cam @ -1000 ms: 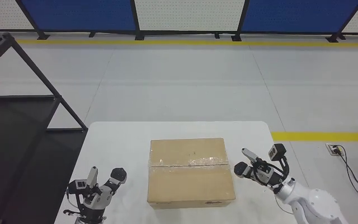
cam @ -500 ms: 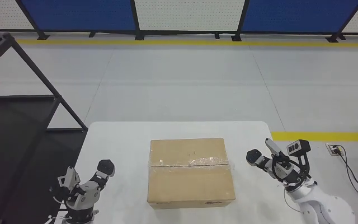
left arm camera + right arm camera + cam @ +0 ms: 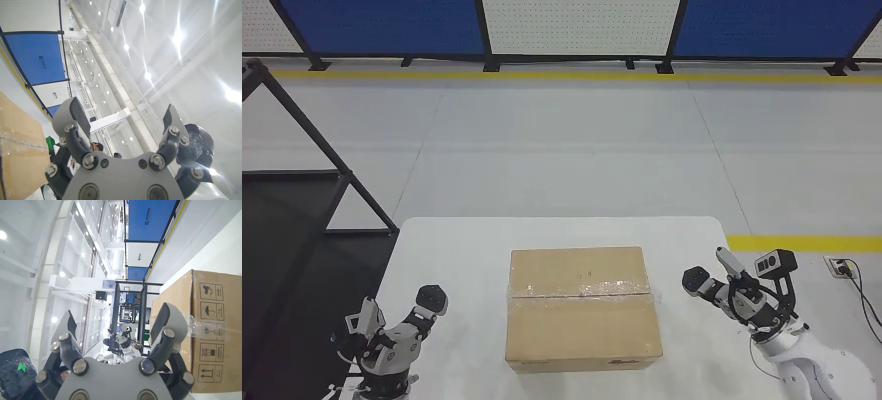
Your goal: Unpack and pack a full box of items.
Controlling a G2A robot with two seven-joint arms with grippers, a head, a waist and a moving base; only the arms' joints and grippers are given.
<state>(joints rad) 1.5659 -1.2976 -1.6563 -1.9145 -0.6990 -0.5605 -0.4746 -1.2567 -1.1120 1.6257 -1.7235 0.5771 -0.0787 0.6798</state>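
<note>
A brown cardboard box (image 3: 582,308) sits shut in the middle of the white table (image 3: 462,250), its top flaps sealed with clear tape. My left gripper (image 3: 400,312) is low at the table's front left, apart from the box, open and empty. In the left wrist view its fingers (image 3: 78,113) point up at the ceiling, with the box (image 3: 19,140) off to one side. My right gripper (image 3: 708,272) is open and empty beside the box's right side, not touching it. The right wrist view shows the box's (image 3: 209,317) printed end panel just past the gripper (image 3: 117,319).
A black metal rack (image 3: 292,200) stands off the table's left side. Blue and white partition panels (image 3: 582,25) close the far end of the floor. Bare table lies behind the box and on both sides of it.
Over the first half second both arms pulled outward from the box, the left toward the front left corner and the right toward the right edge. Nothing has moved since.
</note>
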